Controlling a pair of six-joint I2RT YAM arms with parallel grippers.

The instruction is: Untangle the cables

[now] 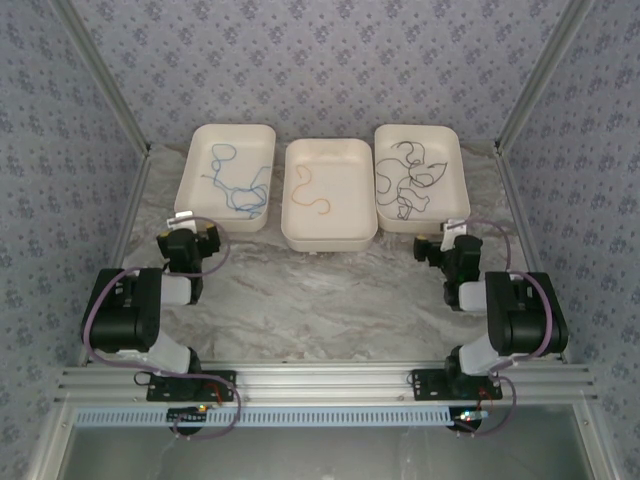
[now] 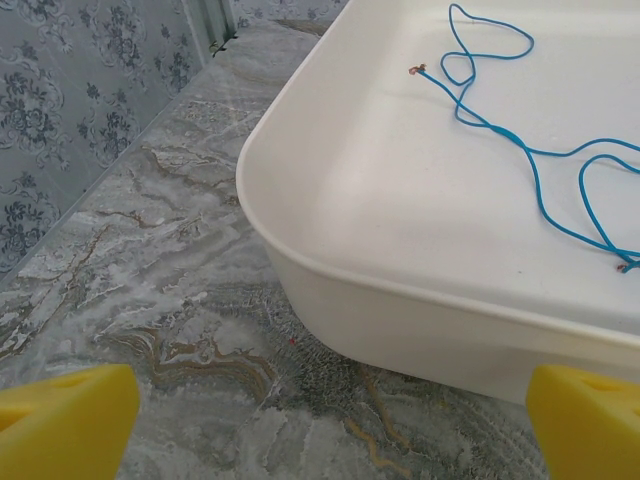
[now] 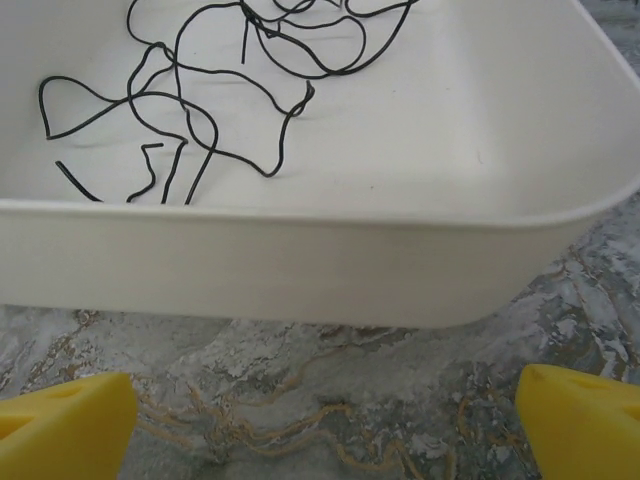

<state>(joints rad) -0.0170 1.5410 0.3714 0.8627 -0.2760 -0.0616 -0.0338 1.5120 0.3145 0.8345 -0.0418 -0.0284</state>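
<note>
The blue cable (image 1: 244, 200) is laid in the left tray (image 1: 215, 223), the yellow-tan cable (image 1: 312, 198) in the middle tray (image 1: 328, 241), and the black cable (image 1: 405, 185) in the right tray (image 1: 428, 226). The left jaws and right jaws are held wide apart, empty, over the marble desk (image 1: 320, 290) just before the outer trays.

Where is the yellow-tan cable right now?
From the top camera, the yellow-tan cable lies inside the middle tray of three, between the left tray holding the blue cables and the right tray holding the black cables.

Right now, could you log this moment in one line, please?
blue cable: left tray; tan cable: middle tray; black cables: right tray; left gripper: open; right gripper: open
</note>
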